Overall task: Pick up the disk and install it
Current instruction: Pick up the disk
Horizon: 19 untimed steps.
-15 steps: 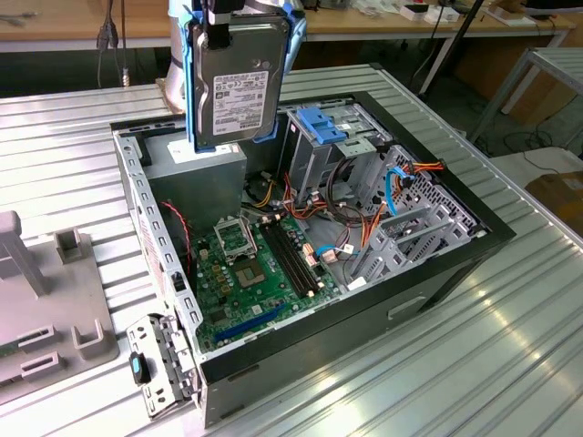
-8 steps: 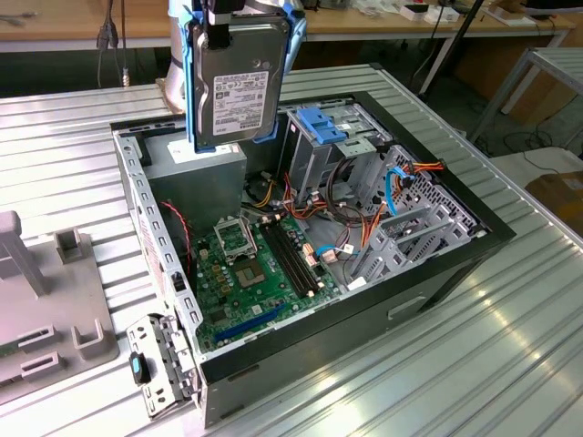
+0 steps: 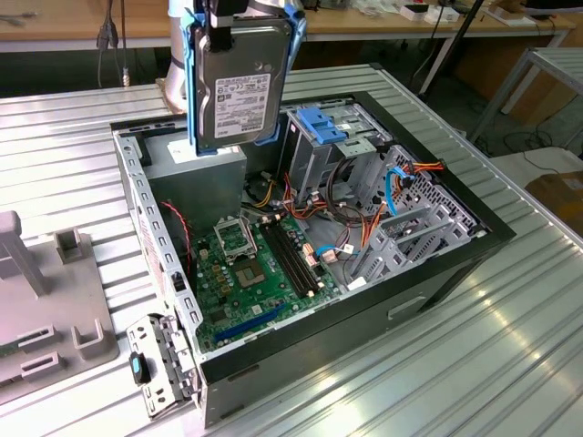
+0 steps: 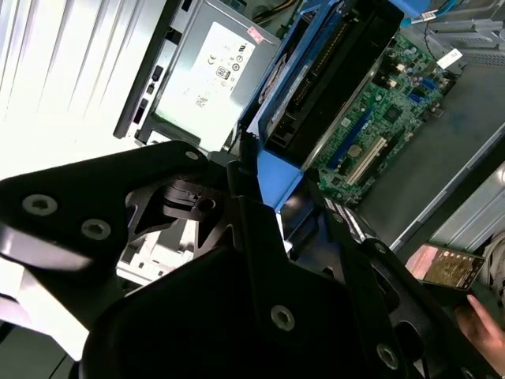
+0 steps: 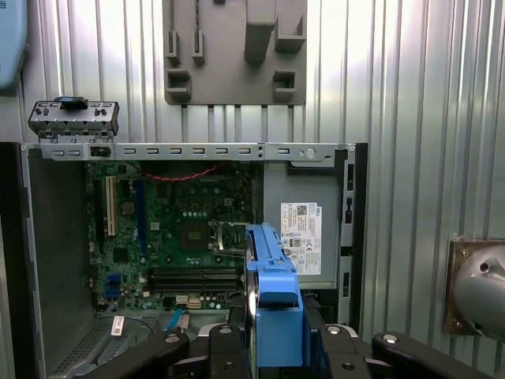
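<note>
The disk (image 3: 241, 86), grey metal with a white label and blue side rails, hangs upright above the back of the open computer case (image 3: 437, 273). My gripper (image 3: 221, 23) is shut on its upper end. In both wrist views the disk (image 5: 272, 292) appears edge-on, with its blue rail (image 4: 276, 178) clamped between the black fingers (image 4: 347, 237). It hovers over the power supply and the motherboard (image 5: 181, 237), touching neither. The blue-topped drive cage (image 3: 323, 123) stands to the exterior view's right of the disk.
The power supply (image 4: 213, 67) fills the case's back corner under the disk. Loose orange and blue cables (image 3: 364, 228) lie near the cage. A grey fixture block (image 3: 46, 300) sits beside the case on the ribbed metal table (image 3: 510, 364). A person's hand (image 4: 481, 320) holds a phone.
</note>
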Each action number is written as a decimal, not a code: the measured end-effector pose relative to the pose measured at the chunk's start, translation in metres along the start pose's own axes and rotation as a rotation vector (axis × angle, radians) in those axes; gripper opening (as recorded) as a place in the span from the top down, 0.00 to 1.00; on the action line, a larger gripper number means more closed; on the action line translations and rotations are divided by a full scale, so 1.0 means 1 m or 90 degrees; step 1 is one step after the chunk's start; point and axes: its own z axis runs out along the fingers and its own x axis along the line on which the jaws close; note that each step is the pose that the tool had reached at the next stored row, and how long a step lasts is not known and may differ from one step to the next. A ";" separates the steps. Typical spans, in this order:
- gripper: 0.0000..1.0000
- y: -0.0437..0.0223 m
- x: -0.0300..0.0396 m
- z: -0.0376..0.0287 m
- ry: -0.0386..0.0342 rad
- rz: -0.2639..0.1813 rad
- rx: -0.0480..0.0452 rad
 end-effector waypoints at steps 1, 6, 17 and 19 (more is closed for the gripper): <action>0.64 0.0000 0.0011 -0.0001 0.0000 0.000 -0.0001; 0.64 -0.0001 0.0093 -0.0002 0.0000 0.000 0.0000; 0.64 -0.0001 0.0120 -0.0002 0.0001 0.000 0.0000; 0.64 -0.0001 0.0121 -0.0002 0.0000 0.000 0.0000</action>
